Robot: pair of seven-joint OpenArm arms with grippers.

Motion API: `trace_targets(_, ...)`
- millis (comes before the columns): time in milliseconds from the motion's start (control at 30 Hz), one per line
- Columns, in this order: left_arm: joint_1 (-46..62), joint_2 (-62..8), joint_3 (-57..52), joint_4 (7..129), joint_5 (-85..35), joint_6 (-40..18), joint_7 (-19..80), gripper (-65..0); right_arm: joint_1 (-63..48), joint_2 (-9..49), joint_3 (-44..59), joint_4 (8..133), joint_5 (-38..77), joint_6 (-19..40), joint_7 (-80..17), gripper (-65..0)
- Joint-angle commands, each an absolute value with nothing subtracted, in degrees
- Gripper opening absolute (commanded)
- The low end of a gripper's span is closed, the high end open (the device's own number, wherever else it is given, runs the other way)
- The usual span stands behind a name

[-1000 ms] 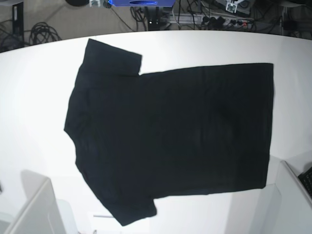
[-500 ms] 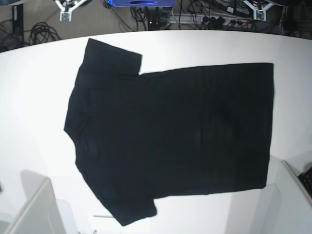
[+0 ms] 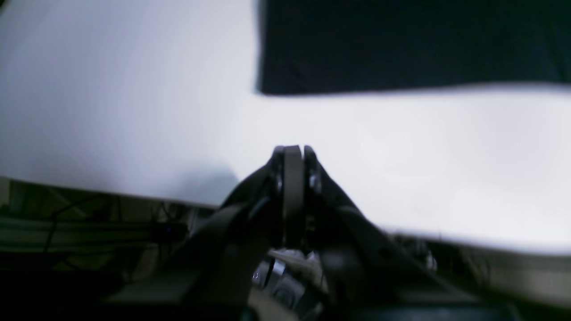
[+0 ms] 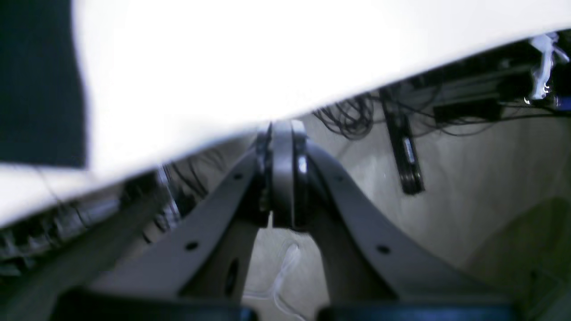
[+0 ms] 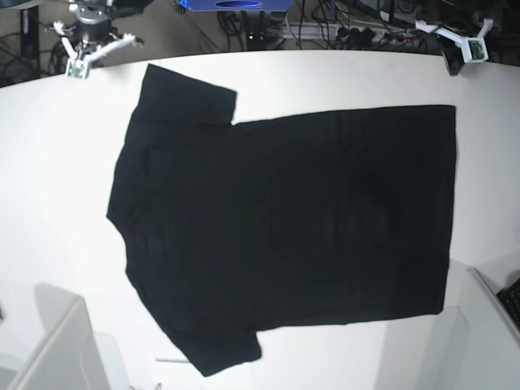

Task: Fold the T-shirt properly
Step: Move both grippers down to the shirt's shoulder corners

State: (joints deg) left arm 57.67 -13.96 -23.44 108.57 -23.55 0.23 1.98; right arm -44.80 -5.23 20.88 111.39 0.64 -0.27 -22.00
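white table [image 5: 57, 203], black T-shirt [image 5: 284, 227] spread flat

The base view looks steeply down from above onto the white table [image 5: 65, 203], taking in the whole spread T-shirt [image 5: 284, 219]. The left wrist view sits just behind the left gripper [image 3: 293, 154], facing past its fingertips across the table [image 3: 111, 89] toward a shirt corner [image 3: 401, 44]. The right wrist view looks out likewise behind the right gripper [image 4: 282, 129], its fingertips over the table edge [image 4: 223, 67], shirt [image 4: 40, 80] beyond.
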Motion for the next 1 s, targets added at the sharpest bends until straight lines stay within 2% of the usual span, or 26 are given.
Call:
trace_targets(0,58.33,-14.37,-24.13,109.85,-23.69,0.31,0.57,-65.0,-44.35,-5.76,20.88,112.75,0.57,-0.31,-20.79,-65.0)
trace_targets(100,56.13,-14.29,-24.22,110.46,-23.52,0.31,0.13,-65.0,-41.63,-6.46,20.79,112.75,1.98,-0.31,-20.62,-65.0)
trace_targets(233,54.2,-14.2,-25.71,110.29,-23.52,0.31,0.04,-65.0,-39.78,-6.37,21.14,112.84,14.99,-0.22,-20.7,-65.0)
trace_targets(467,52.88,-14.29,-26.86,110.37,-23.52,0.31,0.04,-65.0,-40.04,0.75,20.88,112.57,39.96,-0.22,-20.79,-65.0)
trace_targets(567,51.65,-14.37,-27.21,110.46,-23.78,0.31,0.57,-65.0,-39.6,4.26,21.14,112.31,47.34,-0.22,-23.16,-48.8)
trace_targets(633,51.38,-14.37,-27.21,110.2,-23.78,0.22,0.57,-65.0,-38.9,5.67,21.32,112.22,51.91,-0.22,-25.01,-40.7)
trace_targets(800,51.21,-14.37,-27.21,110.46,-24.31,0.22,0.48,-65.0,-37.32,8.31,21.41,108.97,59.82,-0.22,-27.3,-31.1)
trace_targets(867,50.42,-14.37,-27.3,110.11,-27.56,-0.4,0.57,-56.1,-36.62,9.54,21.41,106.07,63.16,-0.22,-28.26,-28.4)
trace_targets(967,50.24,-14.46,-29.76,110.02,-34.68,-6.2,0.66,-42.1,-35.82,11.3,21.41,101.67,67.82,1.8,-29.05,-26.7)
